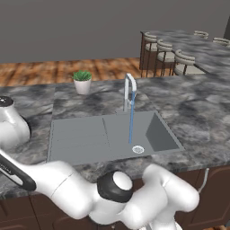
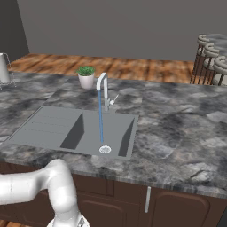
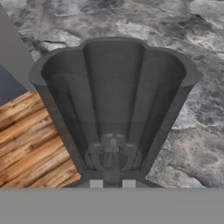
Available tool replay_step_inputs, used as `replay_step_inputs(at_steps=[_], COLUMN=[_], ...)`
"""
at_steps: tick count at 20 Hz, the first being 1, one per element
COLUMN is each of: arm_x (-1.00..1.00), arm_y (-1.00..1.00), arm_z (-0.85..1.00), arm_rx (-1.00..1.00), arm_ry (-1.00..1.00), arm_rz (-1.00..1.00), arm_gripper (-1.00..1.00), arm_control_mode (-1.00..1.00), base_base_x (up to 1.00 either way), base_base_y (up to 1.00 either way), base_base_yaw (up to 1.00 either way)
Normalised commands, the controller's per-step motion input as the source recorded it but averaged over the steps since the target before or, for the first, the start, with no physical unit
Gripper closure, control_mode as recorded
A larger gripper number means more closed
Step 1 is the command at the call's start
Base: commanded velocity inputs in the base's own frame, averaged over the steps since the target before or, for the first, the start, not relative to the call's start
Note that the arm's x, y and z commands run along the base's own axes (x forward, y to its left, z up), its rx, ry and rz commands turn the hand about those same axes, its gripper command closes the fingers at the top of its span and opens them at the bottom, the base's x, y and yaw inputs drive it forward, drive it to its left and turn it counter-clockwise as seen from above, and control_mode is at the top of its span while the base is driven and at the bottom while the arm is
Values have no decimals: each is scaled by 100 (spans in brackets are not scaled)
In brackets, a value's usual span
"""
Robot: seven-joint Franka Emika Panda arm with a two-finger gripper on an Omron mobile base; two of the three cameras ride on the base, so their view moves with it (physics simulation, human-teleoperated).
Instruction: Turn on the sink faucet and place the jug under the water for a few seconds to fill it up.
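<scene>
My hand view looks straight down into the dark ribbed jug (image 3: 114, 109), its mouth wide and close, marbled worktop (image 3: 192, 39) beyond it. I cannot tell how far the tool is open or whether it grips the jug. On the base views the sink faucet (image 1: 130, 92) runs, water (image 1: 131, 121) falling to the drain (image 1: 138, 149) in the sink (image 1: 81, 137); a potted plant (image 1: 82, 81) stands behind
</scene>
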Motion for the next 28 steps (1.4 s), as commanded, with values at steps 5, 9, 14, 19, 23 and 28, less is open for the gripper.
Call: replay_step_inputs(at_steps=[5,9,14,19,23,28], arm_x=[-52,-34,-23,-29,-9,0], arm_y=[-100,-100,-100,-100,-100,-100], arm_z=[21,40,37,18,10,3], arm_rx=[0,0,3,10,14,23], arm_ry=[-8,-2,-2,-6,-3,-2], arm_rz=[0,0,0,0,0,-2], arm_gripper=[100,100,100,100,100,100], arm_control_mode=[-100,-100,-100,-100,-100,-100], base_base_x=[0,0,0,0,0,0], base_base_y=[0,0,0,0,0,0], base_base_yaw=[0,0,0,0,0,0])
